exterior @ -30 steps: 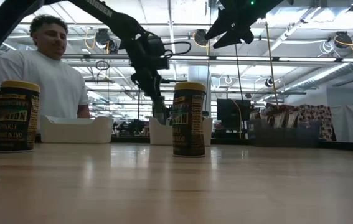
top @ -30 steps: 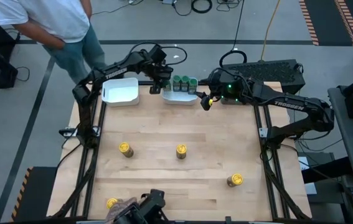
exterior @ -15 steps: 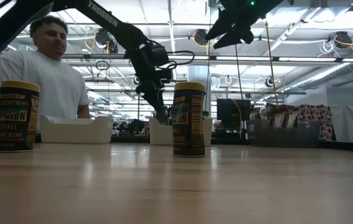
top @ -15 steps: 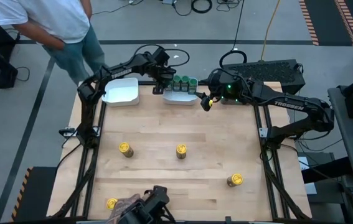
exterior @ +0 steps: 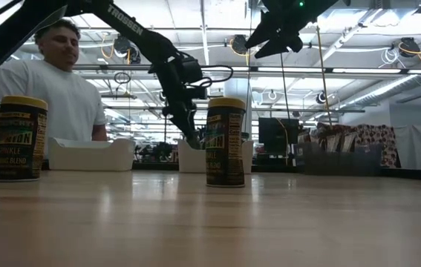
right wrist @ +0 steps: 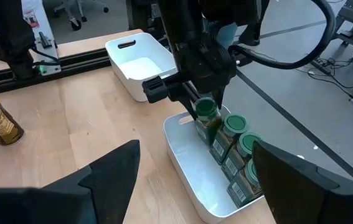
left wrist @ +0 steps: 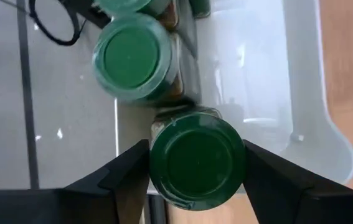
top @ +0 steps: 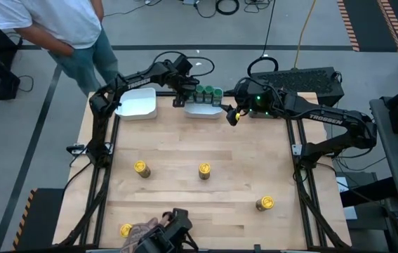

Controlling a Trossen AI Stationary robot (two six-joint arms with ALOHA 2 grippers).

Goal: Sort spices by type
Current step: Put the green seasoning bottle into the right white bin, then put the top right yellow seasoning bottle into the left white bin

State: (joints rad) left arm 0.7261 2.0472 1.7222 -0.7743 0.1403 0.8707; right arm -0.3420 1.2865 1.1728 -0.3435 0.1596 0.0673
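My left gripper (left wrist: 195, 171) releases a round, smooth green-lidded jar (left wrist: 196, 160) inside the glossy white tray (top: 202, 110), barely shifted since before; my right gripper (top: 232, 114) hangs spread nearby.

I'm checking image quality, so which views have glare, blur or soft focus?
Low view: bright ceiling lights behind, near tabletop soft and glossy. Left wrist view: the nearest green-lid jar looks soft, tray sheen. Right wrist view: its own fingers blurred. High view: even light.

My workroom, beyond the bench

Grey floor (top: 206, 28), black cables (top: 227, 7), person in white shirt (exterior: 47, 96), ceiling strip lights (exterior: 359, 33).
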